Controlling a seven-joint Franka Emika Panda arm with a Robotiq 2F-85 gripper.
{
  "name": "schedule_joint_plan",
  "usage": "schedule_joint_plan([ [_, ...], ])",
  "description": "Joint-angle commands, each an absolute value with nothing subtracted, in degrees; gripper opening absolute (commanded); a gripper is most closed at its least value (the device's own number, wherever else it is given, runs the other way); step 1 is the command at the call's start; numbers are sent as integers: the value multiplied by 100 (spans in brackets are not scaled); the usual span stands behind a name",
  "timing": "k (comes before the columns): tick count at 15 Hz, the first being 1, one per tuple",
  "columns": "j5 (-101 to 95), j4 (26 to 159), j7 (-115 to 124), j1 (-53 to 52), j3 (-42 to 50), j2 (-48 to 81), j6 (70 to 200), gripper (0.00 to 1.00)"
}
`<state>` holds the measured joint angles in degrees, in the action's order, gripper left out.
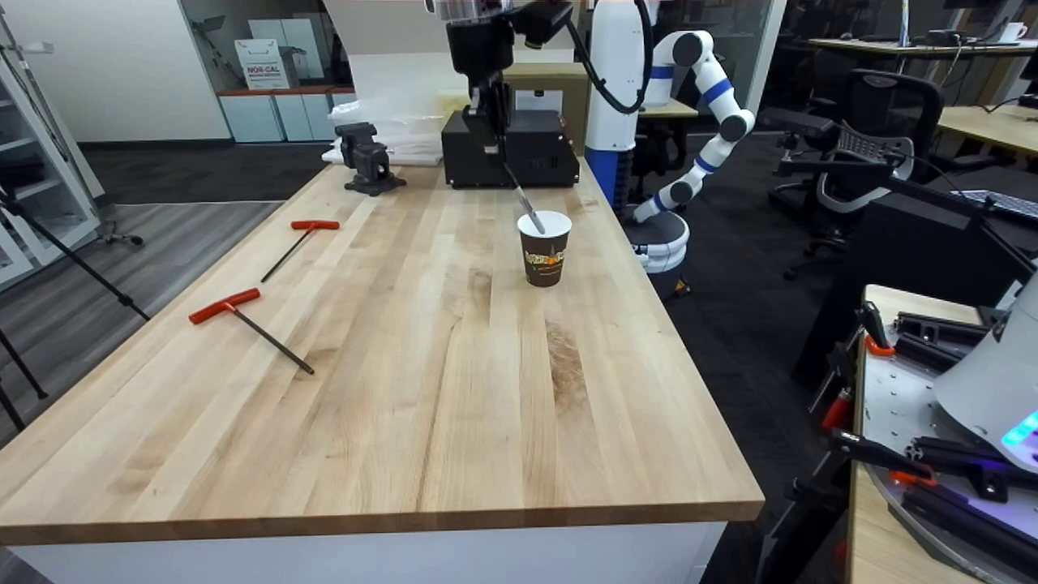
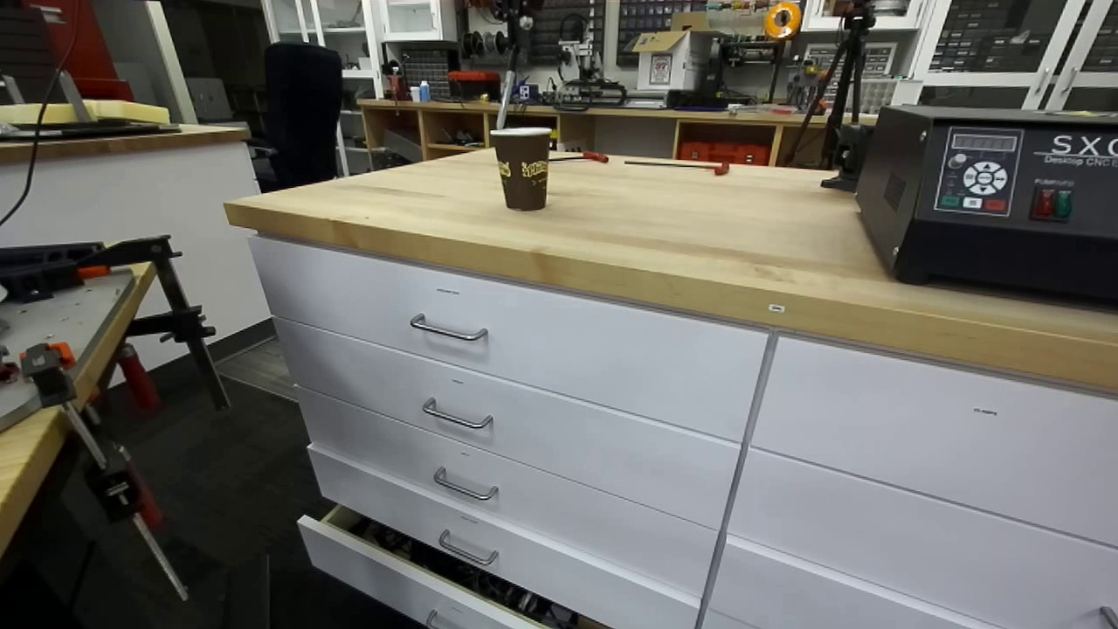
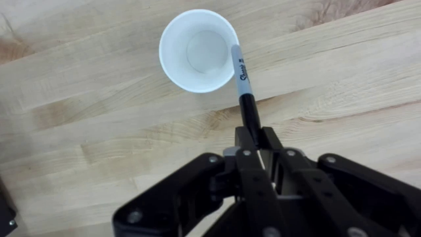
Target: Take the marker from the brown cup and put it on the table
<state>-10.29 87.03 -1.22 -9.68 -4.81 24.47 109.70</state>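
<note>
Yr gripper [image 3: 256, 135] pinches marker [image 3: 245, 92], prob. out of brown cup [image 3: 200, 52] (wrist view, upper ctr); to do: set on table [image 1: 405, 349].

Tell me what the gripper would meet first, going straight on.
Likely the brown cup, through the marker the gripper holds, whose free end overlaps the cup's edge in the wrist view; depth is unclear.

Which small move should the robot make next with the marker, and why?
Probably a slight lift straight up, before any sideways travel. The jaws grip the marker by its black end, but the grey end appears close to the rim of the brown cup, and the clearance is hard to tell, so moving sideways now could tip the cup.
</note>
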Motion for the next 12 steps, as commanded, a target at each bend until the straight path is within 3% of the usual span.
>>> schedule_joint_plan([
  [1, -693, 9204, -382, -998, -767, 2026, 11135, 3],
  [10, -202, 10421, -690, -1415, -1474, 1827, 11779, 3],
  [11, -222, 10507, -732, -1446, -1516, 1785, 11831, 36],
  [12, -238, 10615, -796, -1470, -1550, 1712, 11948, 38],
])
